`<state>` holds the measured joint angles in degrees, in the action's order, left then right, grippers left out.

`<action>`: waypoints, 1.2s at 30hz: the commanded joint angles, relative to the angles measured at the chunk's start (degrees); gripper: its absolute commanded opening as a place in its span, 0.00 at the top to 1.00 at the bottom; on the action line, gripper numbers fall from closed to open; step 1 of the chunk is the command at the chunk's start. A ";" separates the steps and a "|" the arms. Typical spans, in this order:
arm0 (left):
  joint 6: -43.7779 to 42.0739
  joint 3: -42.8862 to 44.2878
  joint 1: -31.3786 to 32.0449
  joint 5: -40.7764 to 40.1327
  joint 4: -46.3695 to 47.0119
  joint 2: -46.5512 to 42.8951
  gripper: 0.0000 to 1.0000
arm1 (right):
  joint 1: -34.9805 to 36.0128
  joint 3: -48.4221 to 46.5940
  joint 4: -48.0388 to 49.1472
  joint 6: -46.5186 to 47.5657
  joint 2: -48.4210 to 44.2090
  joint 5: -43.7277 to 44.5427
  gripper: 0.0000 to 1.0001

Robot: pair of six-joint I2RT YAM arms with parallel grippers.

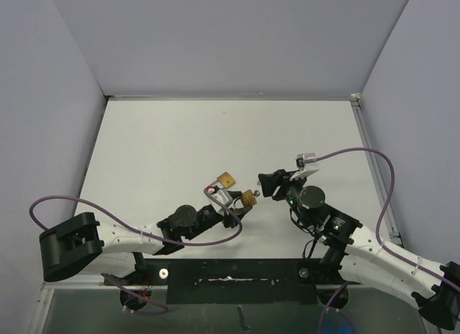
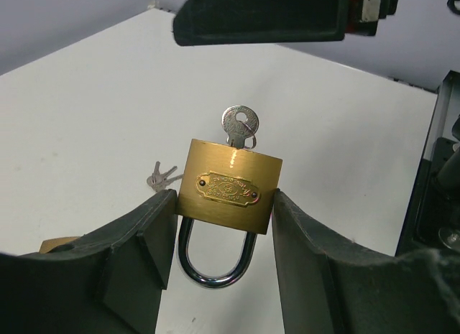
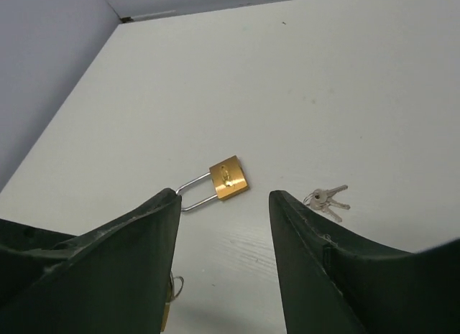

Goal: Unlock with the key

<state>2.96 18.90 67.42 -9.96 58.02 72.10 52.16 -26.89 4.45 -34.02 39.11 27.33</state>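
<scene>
White table (image 1: 215,133), padlock (image 2: 230,187) with key (image 2: 239,126)

The overhead camera looks down on the table (image 1: 180,133); both wrist cameras look low along it, sharing the loose keys (image 2: 162,177).

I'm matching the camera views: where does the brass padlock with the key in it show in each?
Top external: keyed brass padlock just below centre, in the left gripper.
Left wrist: padlock at centre, between the fingers.
Right wrist: only a brass sliver, bottom-left edge, probably it.
Shared landmark: the loose long-shackled brass padlock.
</scene>
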 commanded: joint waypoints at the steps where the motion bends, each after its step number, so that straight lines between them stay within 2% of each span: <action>1: -0.90 5.18 0.26 1.42 -5.08 -3.61 1.00 | 1.57 -7.47 -10.42 8.82 6.64 1.56 0.46; 7: -1.35 5.99 0.16 0.52 -9.56 -4.97 1.00 | 7.78 -9.17 -14.58 13.44 7.94 10.25 0.43; 11: -1.66 6.48 0.17 0.34 -11.77 -5.42 1.00 | 9.11 -10.37 -17.75 14.00 7.87 13.66 0.41; 18: -2.77 7.12 0.07 1.23 -15.22 -5.88 1.00 | 9.09 -10.06 -20.09 14.92 5.90 13.39 0.40; 25: -3.39 8.42 0.08 2.23 -16.50 -5.64 1.00 | 9.17 -11.00 -22.90 15.13 9.20 12.11 0.39; 36: -4.10 10.73 0.08 4.14 -17.30 -3.26 1.00 | 10.05 -10.41 -17.78 16.94 11.32 6.22 0.39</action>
<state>-0.51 25.56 67.42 -7.20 36.01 69.01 60.90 -35.35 -17.93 -18.76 50.63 36.64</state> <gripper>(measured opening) 0.485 0.612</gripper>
